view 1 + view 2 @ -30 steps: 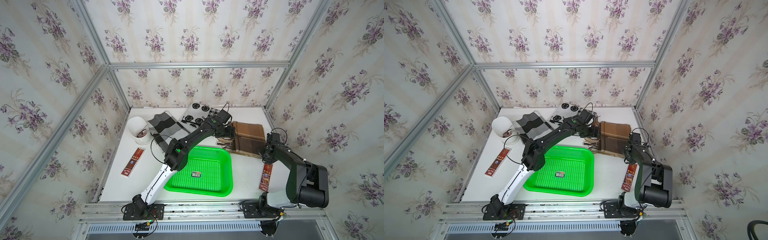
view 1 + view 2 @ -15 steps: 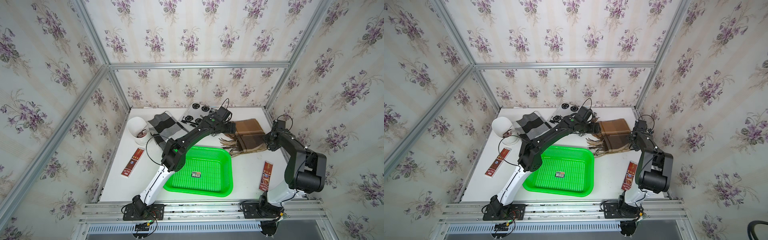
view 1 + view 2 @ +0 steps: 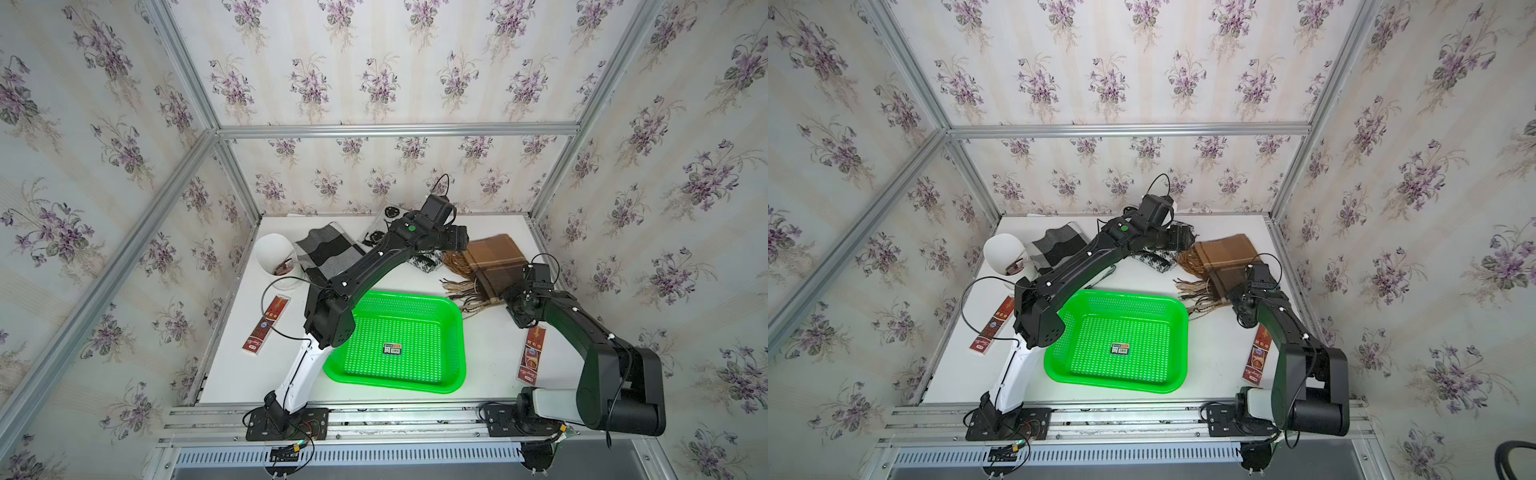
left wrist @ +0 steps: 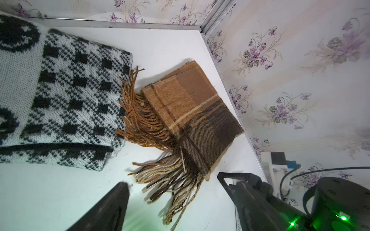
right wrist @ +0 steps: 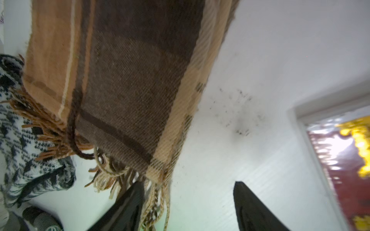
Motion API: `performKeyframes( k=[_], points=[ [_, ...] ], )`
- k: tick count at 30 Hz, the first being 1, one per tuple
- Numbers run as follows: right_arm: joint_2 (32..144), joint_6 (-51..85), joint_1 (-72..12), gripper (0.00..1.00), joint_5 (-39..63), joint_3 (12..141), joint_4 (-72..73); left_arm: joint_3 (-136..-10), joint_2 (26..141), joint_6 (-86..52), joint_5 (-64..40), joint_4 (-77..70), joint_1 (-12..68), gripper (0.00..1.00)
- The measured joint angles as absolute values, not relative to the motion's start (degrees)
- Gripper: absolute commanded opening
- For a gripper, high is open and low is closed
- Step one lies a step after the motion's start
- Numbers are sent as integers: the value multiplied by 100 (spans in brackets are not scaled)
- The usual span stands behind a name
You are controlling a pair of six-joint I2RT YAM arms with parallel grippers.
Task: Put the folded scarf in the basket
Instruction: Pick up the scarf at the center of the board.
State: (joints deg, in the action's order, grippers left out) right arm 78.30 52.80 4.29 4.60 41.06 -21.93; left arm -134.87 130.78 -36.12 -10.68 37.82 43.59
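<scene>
Green basket (image 3: 395, 384) sits near centre on the table (image 3: 490, 353), only a label sticker (image 3: 392, 349) inside. Red packet (image 3: 530, 357) lies flat to its right. Just past that is the right gripper (image 5: 188, 200), jaws wide apart, gripping nothing, one finger against the fringe at the near end of the folded brown scarf (image 3: 494, 262). Scarf lies on the table far right, outside the basket. Left gripper (image 4: 172, 180) hovers by its left fringe, wide open, empty. Houndstooth scarf (image 4: 70, 96) is just left.

Scarves: three – brown plaid scarf (image 3: 494, 259), houndstooth scarf (image 4: 70, 96), grey check scarf (image 3: 328, 249)
Basket: one green basket (image 3: 407, 301)
Cup: one white cup (image 3: 272, 249)
Packets: two – left red packet (image 3: 266, 324), right red packet (image 3: 530, 357)
Arms: two – left arm (image 3: 365, 266), right arm (image 3: 582, 324)
</scene>
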Motion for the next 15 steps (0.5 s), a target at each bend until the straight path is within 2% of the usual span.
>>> performKeyframes(
  k=[8,15],
  points=[
    [8110,6012,351,73,1186,3957,-1406,-13037,12818,-3592,-1048,3804,4375,87],
    [8392,6508,342,62,1262,3719,-1020,-12956,12772,-3597,-1048,3789,4370,86]
  ],
)
